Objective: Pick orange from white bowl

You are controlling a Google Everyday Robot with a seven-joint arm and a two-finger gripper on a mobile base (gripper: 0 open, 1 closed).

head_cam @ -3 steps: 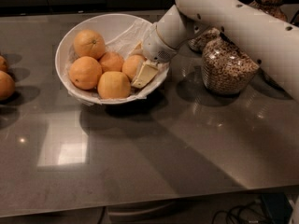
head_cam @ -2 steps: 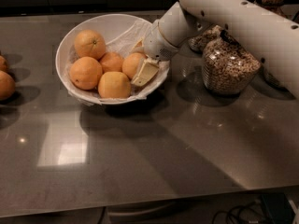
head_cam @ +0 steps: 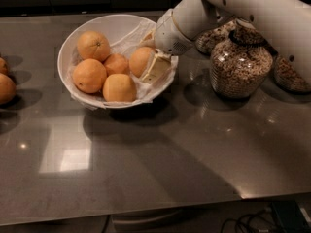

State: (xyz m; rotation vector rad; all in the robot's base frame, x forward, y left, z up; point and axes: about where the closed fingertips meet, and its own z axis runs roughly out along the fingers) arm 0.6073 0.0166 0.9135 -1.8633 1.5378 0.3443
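The white bowl (head_cam: 68, 57), lined with crumpled white paper, stands at the back left of the grey table and holds several oranges. My gripper (head_cam: 147, 63) reaches into the bowl's right side from the white arm (head_cam: 194, 18). It is shut on the orange (head_cam: 138, 59), with one cream finger (head_cam: 156, 68) showing on the fruit's right side; the other finger is hidden. This orange sits a little higher than its neighbours. A paler, yellower orange (head_cam: 119, 87) lies at the bowl's front.
A glass jar of cereal (head_cam: 240, 64) stands right of the bowl, with two more jars (head_cam: 214, 35) (head_cam: 290, 75) behind and beside it. Two loose oranges (head_cam: 7, 87) (head_cam: 2, 64) lie at the table's left edge.
The gripper and the orange in it have risen slightly inside the bowl. The other oranges and the bowl have stayed in place.
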